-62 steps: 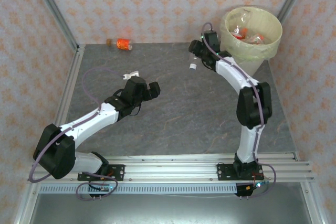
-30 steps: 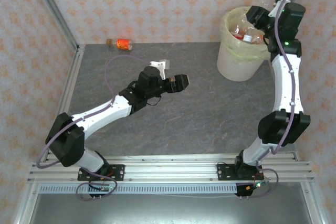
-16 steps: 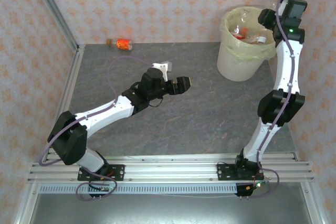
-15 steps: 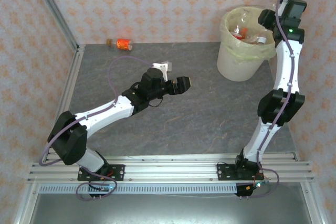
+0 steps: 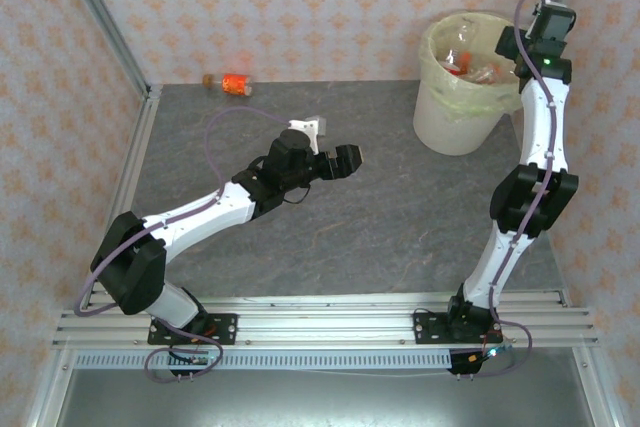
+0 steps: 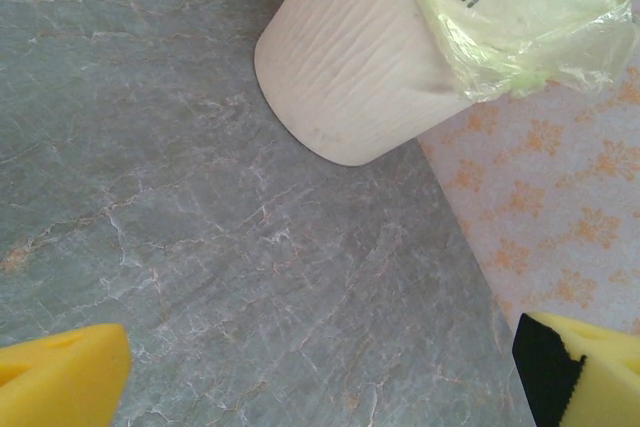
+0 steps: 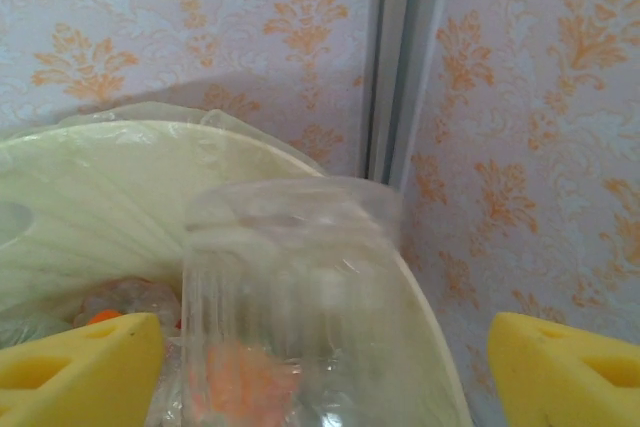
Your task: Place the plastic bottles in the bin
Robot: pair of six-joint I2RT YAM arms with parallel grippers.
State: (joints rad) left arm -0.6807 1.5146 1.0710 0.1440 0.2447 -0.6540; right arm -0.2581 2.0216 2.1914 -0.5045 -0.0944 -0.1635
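While the right gripper (image 5: 508, 43) hangs over the right rim of the bin (image 5: 452, 119), its yellow pads (image 7: 80, 367) stand wide apart, touching nothing, with a clear plastic bottle (image 7: 290, 267) loose between them above the bin's mouth. More bottles (image 5: 470, 67) lie inside the bin. Well left of the bin, the left gripper (image 5: 340, 160) is spread fully and empty, and an orange-labelled bottle (image 5: 236, 84) lies farther left by the wall
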